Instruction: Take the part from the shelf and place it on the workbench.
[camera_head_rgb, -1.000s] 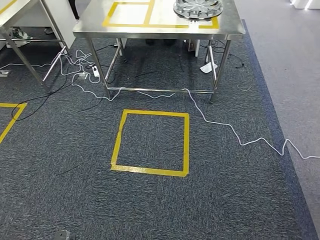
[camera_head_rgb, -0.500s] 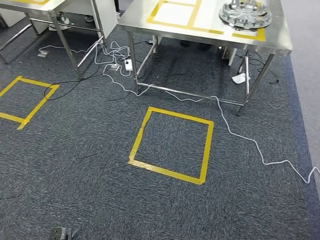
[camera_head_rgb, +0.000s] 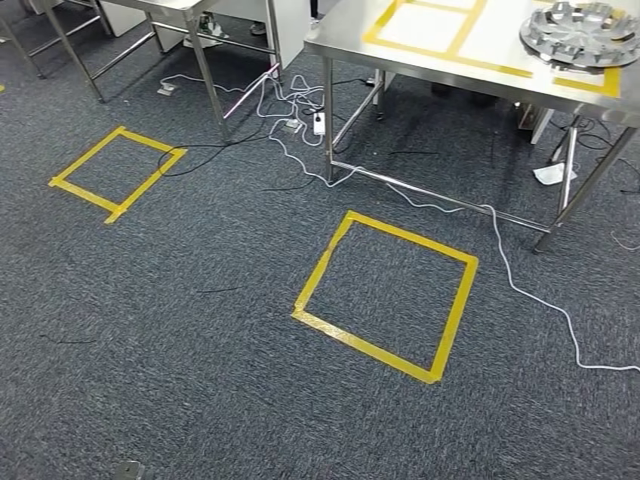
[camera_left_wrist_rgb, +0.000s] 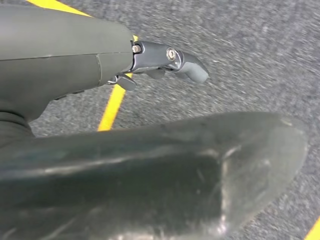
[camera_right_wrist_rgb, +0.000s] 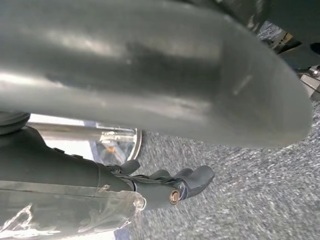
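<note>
A round silver part (camera_head_rgb: 581, 32) with a spoked, wheel-like face lies on a steel workbench (camera_head_rgb: 355, 38) at the far right, partly over a yellow tape outline (camera_head_rgb: 453, 45). My left hand (camera_left_wrist_rgb: 151, 160) hangs over the grey carpet with its fingers (camera_left_wrist_rgb: 177, 59) stretched out and nothing in them. My right hand (camera_right_wrist_rgb: 151, 75) also hangs above the carpet, its fingers (camera_right_wrist_rgb: 188, 181) loosely extended and empty. Both hands are far from the part.
Two yellow tape squares mark the carpet, one in the middle (camera_head_rgb: 385, 295) and one at the left (camera_head_rgb: 117, 172). White cables (camera_head_rgb: 528, 290) trail from a power strip (camera_head_rgb: 318, 124) under the workbench. Legs of a second steel table (camera_head_rgb: 204, 70) stand at the far left.
The whole picture has shifted right as my view swings left. The workbench and part now sit at the right edge, and the second floor square has come fully into sight.
</note>
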